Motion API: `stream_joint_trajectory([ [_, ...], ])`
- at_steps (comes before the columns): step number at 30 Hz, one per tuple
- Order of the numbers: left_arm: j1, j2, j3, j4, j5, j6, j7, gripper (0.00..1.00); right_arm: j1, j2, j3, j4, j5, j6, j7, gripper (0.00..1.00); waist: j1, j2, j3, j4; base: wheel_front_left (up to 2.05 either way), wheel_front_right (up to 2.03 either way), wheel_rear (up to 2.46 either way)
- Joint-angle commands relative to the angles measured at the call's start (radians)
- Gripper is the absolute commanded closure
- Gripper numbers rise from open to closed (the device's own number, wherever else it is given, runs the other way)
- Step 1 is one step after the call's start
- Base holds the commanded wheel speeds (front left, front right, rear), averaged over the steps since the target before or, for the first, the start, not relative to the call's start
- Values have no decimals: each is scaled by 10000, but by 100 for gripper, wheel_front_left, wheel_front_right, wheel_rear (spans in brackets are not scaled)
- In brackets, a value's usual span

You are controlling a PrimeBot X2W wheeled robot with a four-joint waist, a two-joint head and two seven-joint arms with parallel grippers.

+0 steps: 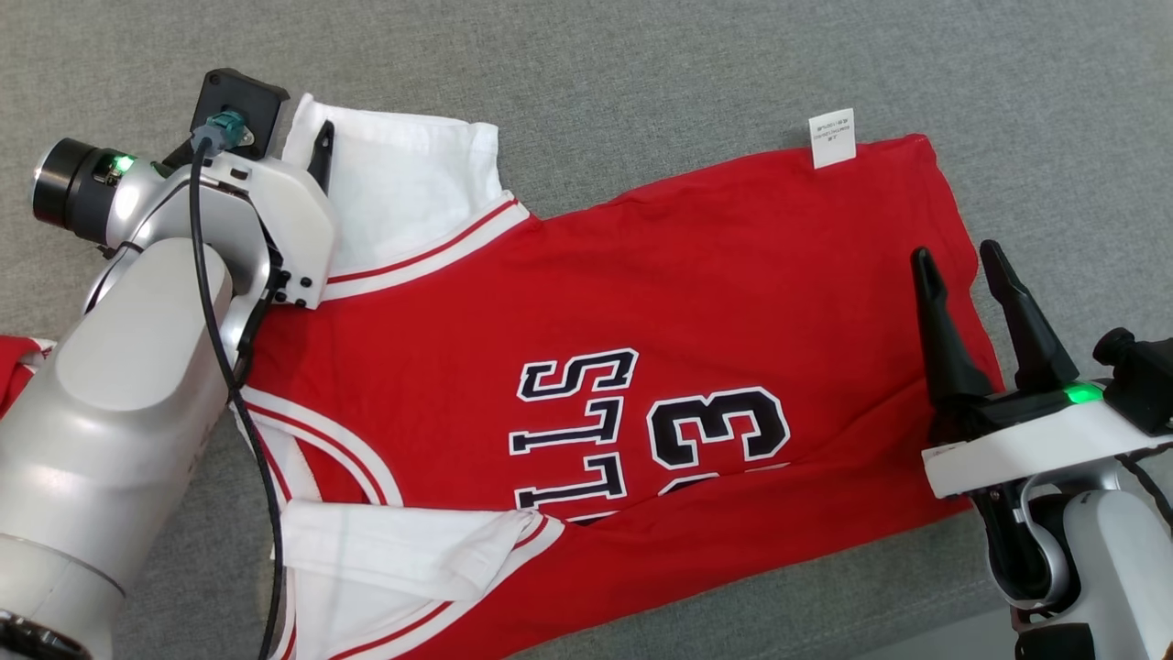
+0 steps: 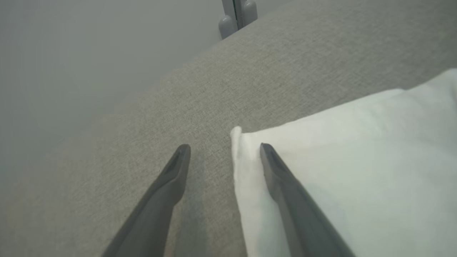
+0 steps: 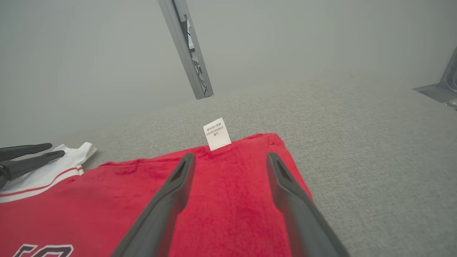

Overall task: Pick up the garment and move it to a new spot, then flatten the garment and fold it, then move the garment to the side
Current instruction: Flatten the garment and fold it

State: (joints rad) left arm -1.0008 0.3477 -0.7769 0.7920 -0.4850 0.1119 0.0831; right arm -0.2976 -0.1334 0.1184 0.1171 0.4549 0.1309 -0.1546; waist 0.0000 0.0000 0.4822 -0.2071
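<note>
Recording the garment [image 1: 641, 302], a red jersey with white sleeves and black-and-white lettering, lying partly folded, its near side and lower sleeve turned inward, on the grey cloth-covered surface [image 1: 641, 64], collar end toward the robot's left, hem end toward its right, well inside the far edge.

Noting little around it:
- a white care label [image 1: 832, 139] sticking out past the garment's far side near the hem corner;
- a scrap of red-and-white cloth [image 1: 18, 367] at the left of the head view, mostly cut off by the left forearm and the picture border;
- a grey frame post [image 3: 185, 46] rising beyond the far edge.

Finding nothing lying between either gripper and the garment.

Reporting the left gripper [image 2: 225, 147] with jaws spread wide and holding nothing, one finger over the corner of the upper white sleeve [image 2: 339, 160], the other over bare grey cloth just beside it. Reporting the right gripper [image 1: 958, 255] likewise wide and empty, poised over the hem end, just short of the label.

Comparing views: seeing only one left finger in the head view, the other hidden behind the wrist housing, but both in the left wrist view. Seeing the lettering only in part even from the head, the folded-over near side covering the rest.

Failing to read the label print. Failing to tell whether any fingertip is touching fabric. Losing the lower sleeve [image 1: 394, 545] partly past the bottom border.
</note>
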Motion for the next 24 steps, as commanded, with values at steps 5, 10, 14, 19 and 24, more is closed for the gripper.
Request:
stream_joint_trajectory([
  [5,-350,-117,-40,570,-63,-183,-44,0,-89,-8,20,125,26,-4,-142,0,0,0,17,-45,0,0,0],
  [10,-426,-299,-34,1063,-249,-464,-248,100,-166,-79,-17,197,61,-4,-173,0,0,0,21,-34,0,0,0],
  [14,-431,-457,27,1212,-360,-594,-769,100,-132,-126,-155,258,71,-4,-189,0,0,0,-33,74,0,0,0],
  [19,-208,-637,164,1124,-536,-685,-1595,100,-66,-300,-467,427,242,-4,-12,0,0,0,-228,347,0,0,0],
  [24,204,-843,268,568,-651,-594,-2587,100,-288,-782,-937,512,417,-4,318,0,0,0,-431,856,0,0,0],
])
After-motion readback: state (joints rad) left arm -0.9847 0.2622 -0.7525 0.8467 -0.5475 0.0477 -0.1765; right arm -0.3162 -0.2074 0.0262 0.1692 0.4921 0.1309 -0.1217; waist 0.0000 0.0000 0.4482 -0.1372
